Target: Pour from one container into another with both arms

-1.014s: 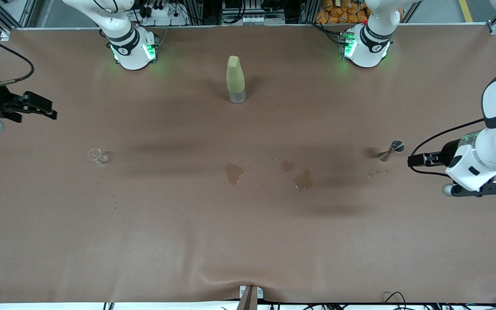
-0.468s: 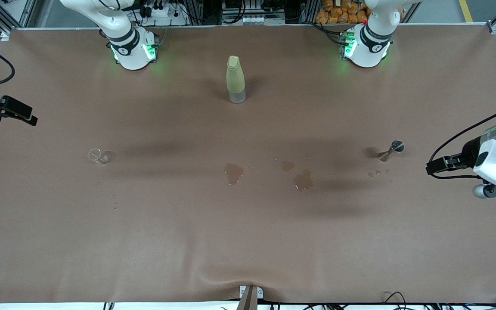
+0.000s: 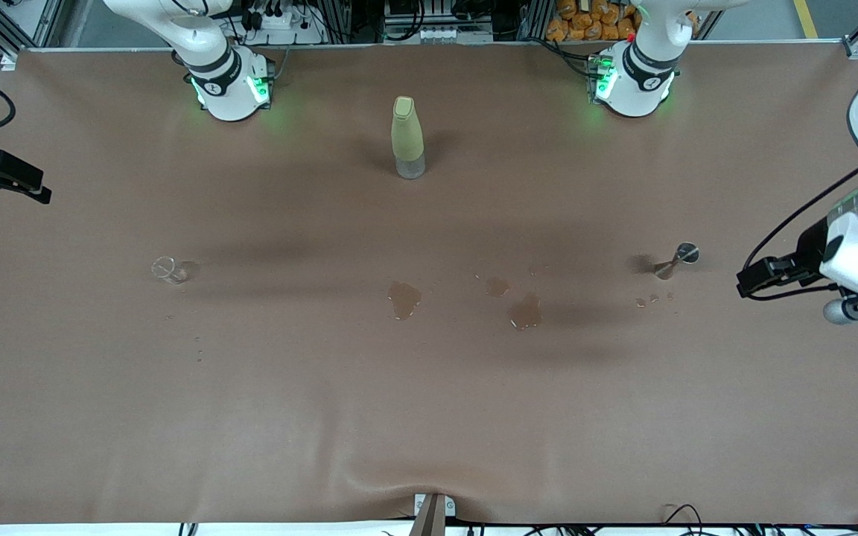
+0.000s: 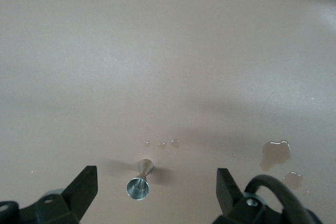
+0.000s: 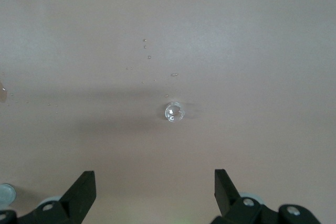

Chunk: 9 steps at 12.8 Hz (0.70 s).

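Left pincer (image 3: 743, 284) open, empty, hanging over the left arm's end of the surface (image 3: 429, 417), high up and well clear of the small metal jigger (image 3: 676, 260). In the left wrist view the left pincer (image 4: 156, 190) has its jaws spread wide, with the jigger (image 4: 139, 182) standing upright between them farther down, untouched. Right pincer (image 3: 30, 186) also open and empty, at the edge over the right arm's end, well apart from everything. Right wrist view: right pincer (image 5: 155, 190) jaws wide, small clear glass (image 5: 174, 112) on the surface ahead, nothing gripped.

Clear glass (image 3: 167, 269) sits toward the right arm's end. Olive bottle (image 3: 407, 137) stands upright mid-surface, near the bases and farther from the camera than both small vessels. Wet puddles (image 3: 404, 299) and a second patch (image 3: 524, 311) lie between glass and jigger; droplets near the jigger (image 3: 654, 300).

Neither container is held, so I judge no pour is under way.

Risks:
- Jigger has a narrow waist and looks top-heavy; an off-centre close would likely tip it.
- Glass is transparent and tiny, easy to misjudge; a finger nudge could skate it on the wet spots.
- Liquid on the surface may make bases slip.
- Both vessels are small, so misalignment between the arms means more spill.
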Each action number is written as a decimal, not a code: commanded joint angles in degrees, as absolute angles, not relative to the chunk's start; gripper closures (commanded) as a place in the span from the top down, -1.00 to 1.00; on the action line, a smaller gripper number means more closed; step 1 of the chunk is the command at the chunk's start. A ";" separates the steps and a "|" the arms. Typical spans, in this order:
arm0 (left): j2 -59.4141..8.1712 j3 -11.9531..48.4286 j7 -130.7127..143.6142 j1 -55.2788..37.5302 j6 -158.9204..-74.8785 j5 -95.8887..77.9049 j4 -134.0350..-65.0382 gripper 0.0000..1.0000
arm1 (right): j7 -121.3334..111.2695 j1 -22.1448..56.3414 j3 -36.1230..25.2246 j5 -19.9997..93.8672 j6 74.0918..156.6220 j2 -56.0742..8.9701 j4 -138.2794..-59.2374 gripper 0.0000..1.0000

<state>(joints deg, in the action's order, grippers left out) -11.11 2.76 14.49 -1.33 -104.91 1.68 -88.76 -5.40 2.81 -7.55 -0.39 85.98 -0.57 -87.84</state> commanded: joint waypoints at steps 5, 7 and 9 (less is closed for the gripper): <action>-3.16 -2.46 8.53 -4.57 -111.71 -1.76 -99.40 1.00 | -5.62 2.72 -7.65 -1.06 84.64 1.49 -87.89 1.00; -3.86 -2.28 8.18 -3.87 -111.71 -1.67 -98.79 1.00 | -5.89 2.72 -7.65 -0.88 85.08 1.58 -87.89 1.00; -4.04 -2.29 7.82 -4.22 -111.71 -1.58 -98.70 1.00 | -5.45 2.81 -7.56 -0.79 84.64 1.76 -87.98 1.00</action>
<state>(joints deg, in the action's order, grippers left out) -5.08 -1.90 8.94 -3.72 -110.65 -0.83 -97.48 -5.39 2.80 -7.62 -0.40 85.37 0.63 -87.74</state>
